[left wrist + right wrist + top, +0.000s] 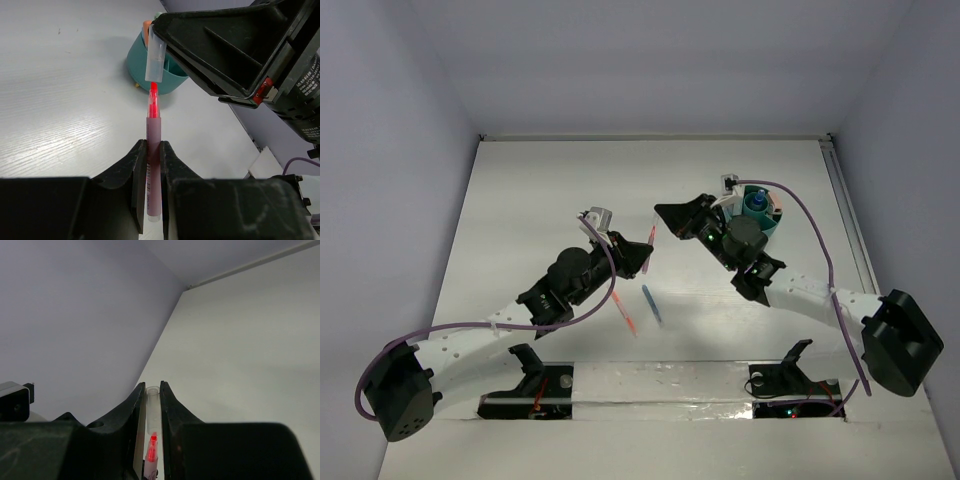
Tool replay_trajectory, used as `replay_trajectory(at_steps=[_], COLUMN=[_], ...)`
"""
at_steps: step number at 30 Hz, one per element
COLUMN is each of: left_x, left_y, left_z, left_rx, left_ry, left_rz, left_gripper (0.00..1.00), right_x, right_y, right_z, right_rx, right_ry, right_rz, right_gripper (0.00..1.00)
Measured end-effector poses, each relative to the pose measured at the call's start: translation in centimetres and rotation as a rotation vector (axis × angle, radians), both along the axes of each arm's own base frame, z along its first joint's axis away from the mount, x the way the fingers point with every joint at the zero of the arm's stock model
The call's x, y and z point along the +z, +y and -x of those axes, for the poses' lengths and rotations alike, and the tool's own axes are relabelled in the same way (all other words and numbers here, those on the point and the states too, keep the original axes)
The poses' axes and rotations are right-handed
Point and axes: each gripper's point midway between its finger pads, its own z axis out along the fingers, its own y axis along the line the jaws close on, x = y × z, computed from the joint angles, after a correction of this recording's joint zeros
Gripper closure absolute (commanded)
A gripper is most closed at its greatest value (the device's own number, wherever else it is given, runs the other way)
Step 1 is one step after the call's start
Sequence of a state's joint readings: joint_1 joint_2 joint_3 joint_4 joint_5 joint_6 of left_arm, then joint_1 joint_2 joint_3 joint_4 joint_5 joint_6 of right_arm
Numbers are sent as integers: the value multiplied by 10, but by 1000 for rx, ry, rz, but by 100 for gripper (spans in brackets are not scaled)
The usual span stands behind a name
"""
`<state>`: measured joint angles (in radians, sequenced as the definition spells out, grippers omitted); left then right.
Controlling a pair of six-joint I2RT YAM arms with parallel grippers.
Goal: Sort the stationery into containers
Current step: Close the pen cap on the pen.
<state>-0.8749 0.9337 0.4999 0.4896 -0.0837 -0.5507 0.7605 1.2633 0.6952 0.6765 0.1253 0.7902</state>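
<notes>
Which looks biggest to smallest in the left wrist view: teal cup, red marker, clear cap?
Teal cup, broadest.
Red marker, longer but thin and nearer the camera, so that ranking is unsure.
Clear cap, plainly smallest.

Cup [772, 225] sits far right on table [520, 200]. First pen [625, 313] lies centre front, second pen [651, 304] just right of it. Marker [153, 165] in left gripper [152, 150]; cap [155, 61] at its tip, in right gripper [153, 390].
</notes>
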Motion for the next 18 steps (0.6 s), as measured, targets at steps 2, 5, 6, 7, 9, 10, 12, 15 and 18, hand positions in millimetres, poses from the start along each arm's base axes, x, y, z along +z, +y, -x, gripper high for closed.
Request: replay_trajectory(at_steps=[2, 5, 6, 7, 9, 10, 12, 15, 18], left_x=[0, 0, 0, 0, -1, -2, -4, -5, -5], left_y=[0, 0, 1, 1, 1, 1, 2, 3, 4], left_z=[0, -1, -1, -1, -1, -1, -1, -2, -3], left_rx=[1, 3, 4, 4, 7, 7, 11, 16, 23], left_ry=[-1, -2, -3, -2, 0, 2, 5, 8, 7], left_rz=[-1, -3, -3, -4, -7, -10, -14, -19, -20], left_gripper=[100, 100, 100, 100, 100, 100, 100, 100, 100], right_x=[-3, -5, -6, -7, -8, -9, -12, -13, -13], right_y=[1, 3, 4, 4, 6, 7, 8, 9, 11], right_z=[0, 0, 0, 1, 1, 1, 1, 2, 3], right_rx=[6, 13, 16, 21, 27, 30, 35, 45, 54], right_ry=[4, 8, 9, 11, 13, 16, 20, 24, 26], right_rz=[5, 9, 10, 12, 14, 14, 17, 17, 15], right_gripper=[100, 100, 100, 100, 100, 100, 100, 100, 100])
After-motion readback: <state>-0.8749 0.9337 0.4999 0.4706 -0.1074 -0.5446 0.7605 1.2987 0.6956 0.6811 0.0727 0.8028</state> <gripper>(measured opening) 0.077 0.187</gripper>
